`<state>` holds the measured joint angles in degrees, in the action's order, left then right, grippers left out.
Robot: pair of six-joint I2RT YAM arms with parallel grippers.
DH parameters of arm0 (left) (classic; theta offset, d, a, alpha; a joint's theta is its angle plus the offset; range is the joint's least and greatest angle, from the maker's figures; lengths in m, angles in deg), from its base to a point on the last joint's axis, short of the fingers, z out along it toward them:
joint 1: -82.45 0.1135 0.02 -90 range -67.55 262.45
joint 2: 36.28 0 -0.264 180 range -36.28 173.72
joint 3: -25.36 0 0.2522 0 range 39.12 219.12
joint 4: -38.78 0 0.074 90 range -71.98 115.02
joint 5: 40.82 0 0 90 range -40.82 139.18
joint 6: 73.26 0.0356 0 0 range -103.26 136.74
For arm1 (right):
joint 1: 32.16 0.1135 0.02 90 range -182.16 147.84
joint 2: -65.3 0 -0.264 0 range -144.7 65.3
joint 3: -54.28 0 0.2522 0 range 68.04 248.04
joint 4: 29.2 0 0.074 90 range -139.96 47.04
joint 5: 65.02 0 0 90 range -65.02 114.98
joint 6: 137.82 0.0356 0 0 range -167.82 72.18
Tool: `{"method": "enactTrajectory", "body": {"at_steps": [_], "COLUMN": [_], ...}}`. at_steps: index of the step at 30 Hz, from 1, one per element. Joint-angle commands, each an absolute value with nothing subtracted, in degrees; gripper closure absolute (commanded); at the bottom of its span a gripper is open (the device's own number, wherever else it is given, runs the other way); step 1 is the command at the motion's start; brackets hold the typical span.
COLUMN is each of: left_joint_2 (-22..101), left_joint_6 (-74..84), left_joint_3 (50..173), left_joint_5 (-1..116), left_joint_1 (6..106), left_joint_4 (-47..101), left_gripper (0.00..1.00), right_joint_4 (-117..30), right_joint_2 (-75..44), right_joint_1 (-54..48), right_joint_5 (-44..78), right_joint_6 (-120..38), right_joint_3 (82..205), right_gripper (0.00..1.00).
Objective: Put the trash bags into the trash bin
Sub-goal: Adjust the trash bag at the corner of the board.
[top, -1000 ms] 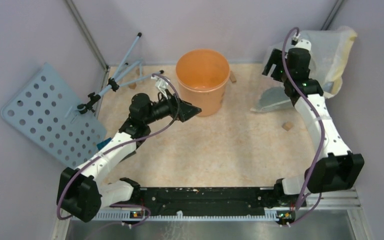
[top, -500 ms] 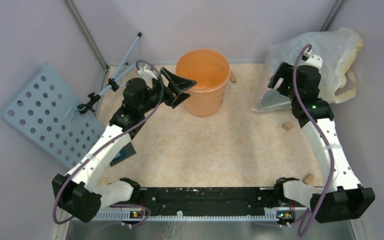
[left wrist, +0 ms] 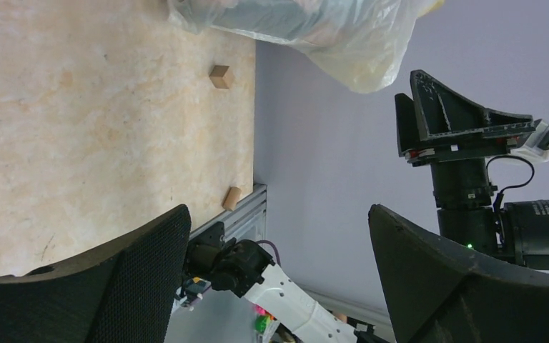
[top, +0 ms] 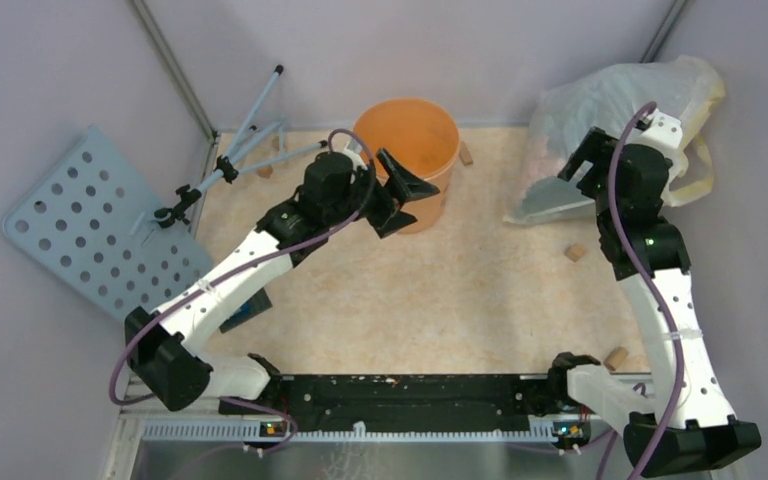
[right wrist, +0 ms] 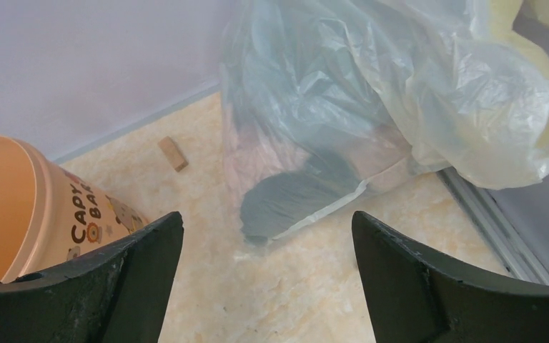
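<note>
The trash bin (top: 405, 150) is an orange bucket standing upright at the back centre; its printed side shows in the right wrist view (right wrist: 14, 207). A grey-bluish trash bag (top: 548, 198) lies crumpled at the back right, clear and yellow-edged. In the right wrist view the trash bag (right wrist: 307, 143) lies ahead of my fingers, apart from them. My left gripper (top: 403, 198) is open and empty, raised by the bin's front side. My right gripper (top: 578, 168) is open and empty, raised facing the trash bag.
Small wooden blocks lie on the table: one (top: 575, 252) at the right, one (top: 617, 356) near the right arm's base, one (top: 466, 154) beside the bin. A perforated blue-grey panel (top: 90, 230) and a thin rod stand (top: 230, 160) are at the left. Walls close the back and right.
My left arm swung right, taking its open gripper from the bin's left side to its front. My right arm drew back a little to the right, still facing the bag. Both stayed open and empty.
</note>
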<state>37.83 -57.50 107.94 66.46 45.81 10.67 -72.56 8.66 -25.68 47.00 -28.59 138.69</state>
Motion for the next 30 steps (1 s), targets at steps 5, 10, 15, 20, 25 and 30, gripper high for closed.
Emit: {"method": "enactTrajectory", "body": {"at_steps": [5, 10, 15, 20, 25, 30], "left_joint_2": [42.55, 45.18, 45.53, 40.65, 41.69, 37.65], "left_joint_6": [-50.12, -48.87, -47.43, -51.78, -49.33, -47.77], "left_joint_3": [117.54, 119.2, 122.57, 118.97, 124.03, 121.46], "left_joint_5": [56.88, 57.17, 54.85, 51.28, 41.69, 38.93], "left_joint_1": [38.49, 36.33, 36.29, 34.45, 28.34, 28.13], "left_joint_4": [6.08, 6.55, 1.32, 4.06, -2.31, -2.82], "left_gripper": [0.01, 0.01, 0.01, 0.01, 0.01, 0.01], "right_joint_4": [-73.18, -72.68, -73.3, -72.48, -72.32, -72.53], "right_joint_2": [7.87, 8.69, 9.1, 10.58, 10.51, 10.9], "right_joint_1": [-25.99, -26.01, -26.05, -26.01, -26.42, -28.55], "right_joint_5": [49.03, 49.49, 49.15, 49.02, 50.34, 52.55], "right_joint_6": [-29.51, -29.66, -29.06, -27.71, -28.09, -29.81], "right_joint_3": [141.41, 140.96, 141.4, 139.11, 138.14, 138.98], "right_gripper": [0.12, 0.11, 0.11, 0.11, 0.1, 0.09]}}
